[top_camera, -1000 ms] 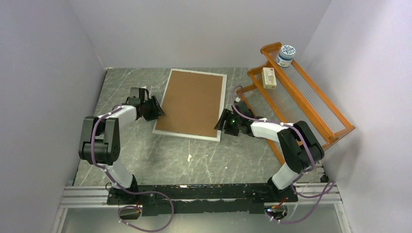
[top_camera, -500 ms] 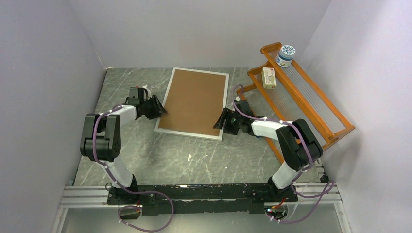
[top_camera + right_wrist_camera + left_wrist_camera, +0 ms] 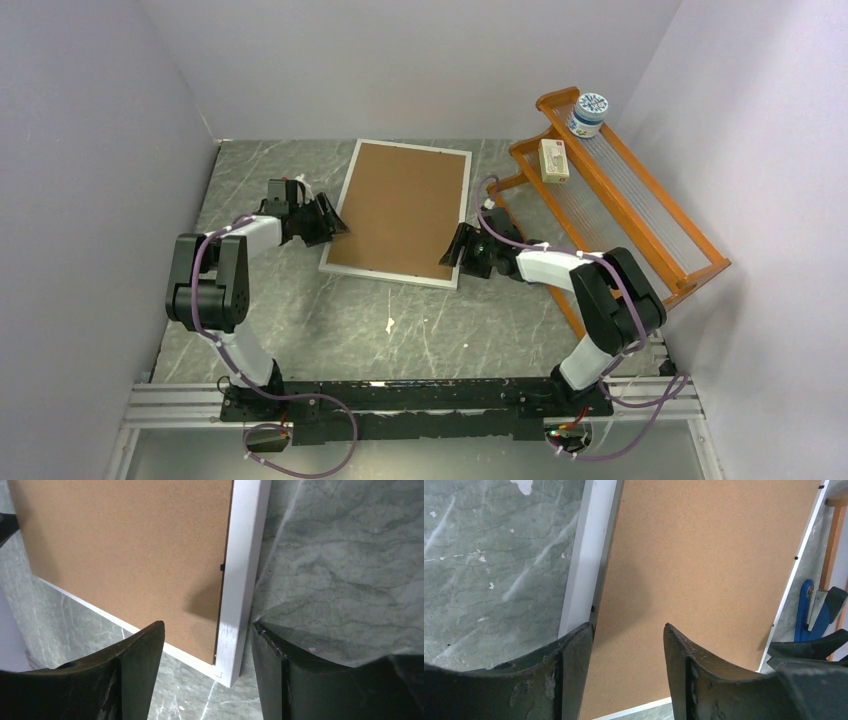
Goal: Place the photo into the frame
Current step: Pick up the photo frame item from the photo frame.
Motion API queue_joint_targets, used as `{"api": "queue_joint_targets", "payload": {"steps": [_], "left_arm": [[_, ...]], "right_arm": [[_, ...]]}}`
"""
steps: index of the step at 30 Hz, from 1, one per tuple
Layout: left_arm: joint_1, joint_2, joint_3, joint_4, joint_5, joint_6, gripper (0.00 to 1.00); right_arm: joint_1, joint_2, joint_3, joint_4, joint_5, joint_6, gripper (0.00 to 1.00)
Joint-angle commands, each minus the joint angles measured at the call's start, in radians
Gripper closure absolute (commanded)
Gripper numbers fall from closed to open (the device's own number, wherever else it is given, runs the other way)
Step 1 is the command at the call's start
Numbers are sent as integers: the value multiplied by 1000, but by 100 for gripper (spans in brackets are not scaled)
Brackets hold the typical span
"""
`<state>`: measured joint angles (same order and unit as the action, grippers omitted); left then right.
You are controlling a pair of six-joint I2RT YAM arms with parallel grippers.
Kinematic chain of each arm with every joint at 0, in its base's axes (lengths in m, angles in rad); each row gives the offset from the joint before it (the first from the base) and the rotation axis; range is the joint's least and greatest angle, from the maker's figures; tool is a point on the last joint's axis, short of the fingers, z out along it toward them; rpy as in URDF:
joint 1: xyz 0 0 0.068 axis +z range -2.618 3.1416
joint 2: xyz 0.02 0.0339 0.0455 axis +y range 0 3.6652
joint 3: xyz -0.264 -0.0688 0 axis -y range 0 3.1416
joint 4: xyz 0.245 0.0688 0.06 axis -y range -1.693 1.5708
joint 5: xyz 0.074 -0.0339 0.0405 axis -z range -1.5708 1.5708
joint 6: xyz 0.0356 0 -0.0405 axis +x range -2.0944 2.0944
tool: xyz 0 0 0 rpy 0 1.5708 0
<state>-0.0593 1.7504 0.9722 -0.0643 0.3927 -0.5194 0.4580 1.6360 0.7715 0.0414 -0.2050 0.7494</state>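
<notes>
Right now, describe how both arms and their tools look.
The left arm and right arm have black joints, white forearm shells and purple cables looped alongside. The left tool and right tool each have two dark, curved, scuffed fingers.

No text, number or brand can be read in any view. In the upper right of the top view, the small cream rectangular box (image 3: 553, 159) and the round white jar with a blue-patterned lid (image 3: 588, 112), both on the orange wooden rack (image 3: 650, 215), carry printed markings too small and blurred to make out.
</notes>
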Motion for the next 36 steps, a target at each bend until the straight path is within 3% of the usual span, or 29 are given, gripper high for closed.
{"api": "queue_joint_targets", "payload": {"steps": [1, 11, 18, 27, 36], "left_arm": [[-19, -42, 19, -86, -89, 5, 37], [-19, -152, 13, -133, -177, 45, 29], [-19, -75, 20, -128, -41, 12, 43], [-17, -46, 16, -215, -2, -70, 49], [-17, -103, 30, -395, -95, -73, 37]], "right_arm": [[-1, -43, 8, -98, 116, -41, 32], [1, -85, 19, -141, 170, -76, 30], [1, -75, 11, -93, 81, -85, 30], [1, -41, 2, -71, 31, -78, 30], [1, -26, 0, -73, 21, -65, 30]]}}
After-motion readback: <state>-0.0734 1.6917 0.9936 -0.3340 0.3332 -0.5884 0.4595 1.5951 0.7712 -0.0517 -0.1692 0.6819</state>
